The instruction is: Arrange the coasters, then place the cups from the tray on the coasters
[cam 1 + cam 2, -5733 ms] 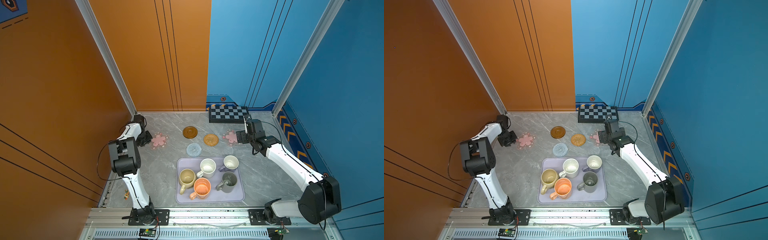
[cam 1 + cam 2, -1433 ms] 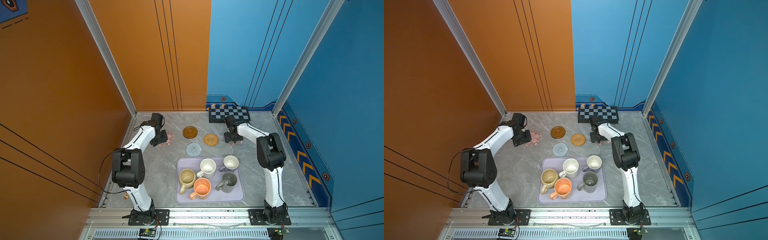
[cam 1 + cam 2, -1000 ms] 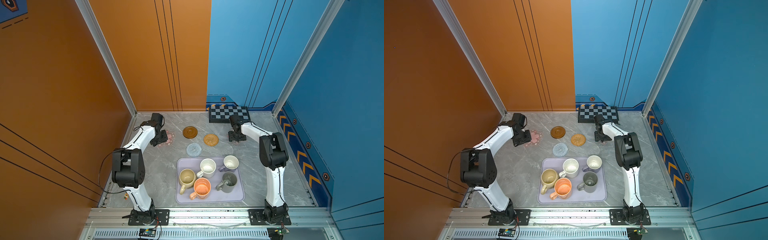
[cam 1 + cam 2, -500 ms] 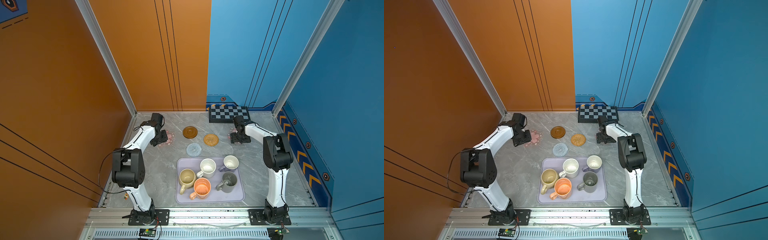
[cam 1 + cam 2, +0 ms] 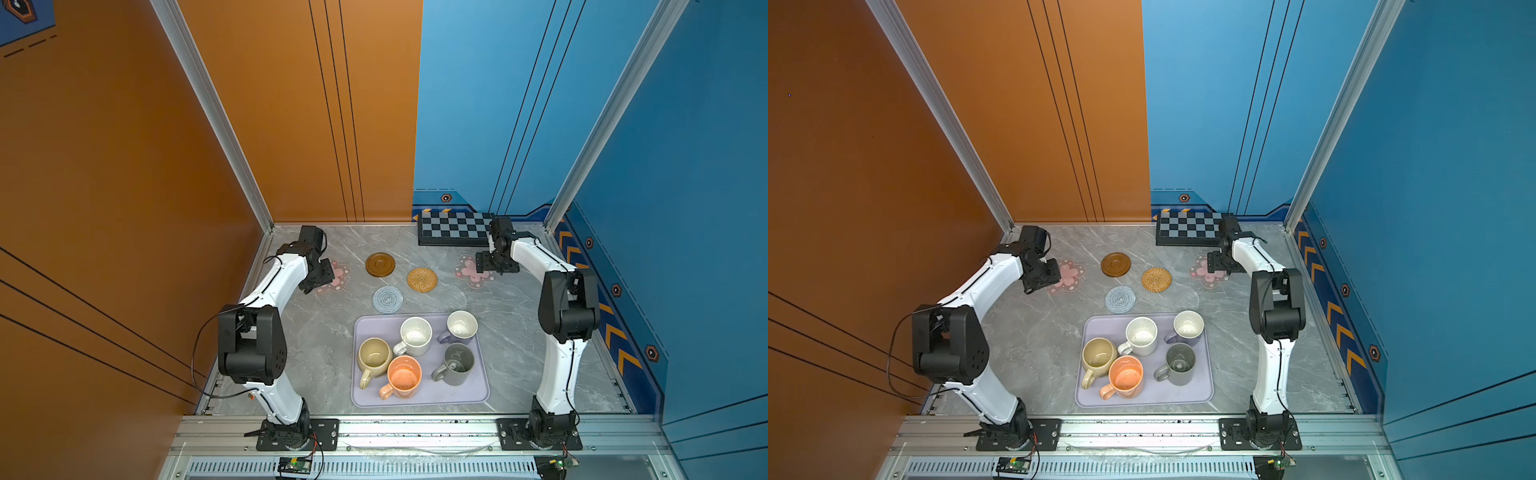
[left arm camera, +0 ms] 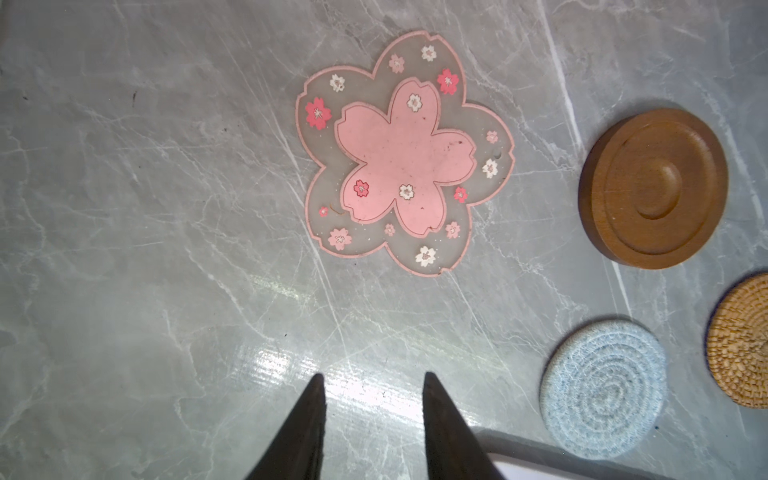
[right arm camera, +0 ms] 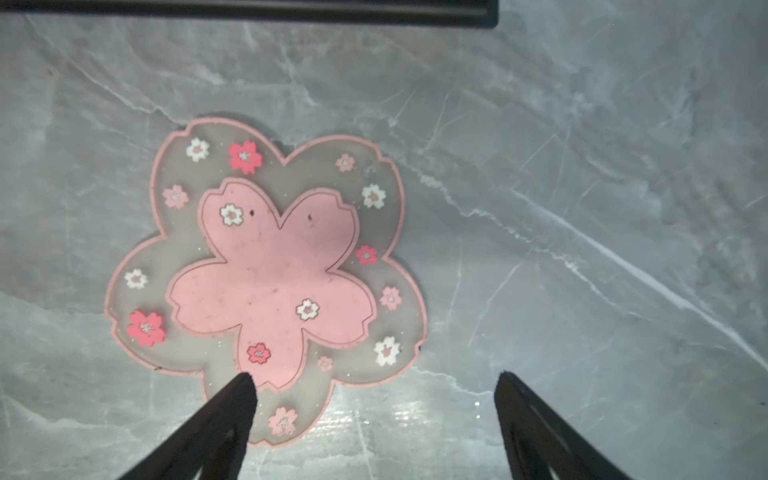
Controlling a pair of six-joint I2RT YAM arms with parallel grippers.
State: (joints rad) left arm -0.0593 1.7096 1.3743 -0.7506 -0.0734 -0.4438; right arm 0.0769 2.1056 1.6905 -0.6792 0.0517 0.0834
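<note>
Five coasters lie behind the tray: a pink flower at left, a brown wooden disc, a tan rattan round, a blue-grey crocheted round and a second pink flower at right. Several cups stand on the tray: beige, speckled white, lavender, orange and grey. My left gripper hovers beside the left flower, narrowly open and empty. My right gripper is wide open, one finger over the edge of the right flower.
A black-and-grey checkerboard lies against the back wall, just behind my right wrist. Orange wall panels close the left side and blue ones the right. The tray's corner shows in the left wrist view.
My right gripper has opened wide, let go of the right pink flower coaster and shifted right. The left arm has moved slightly over the last second.
</note>
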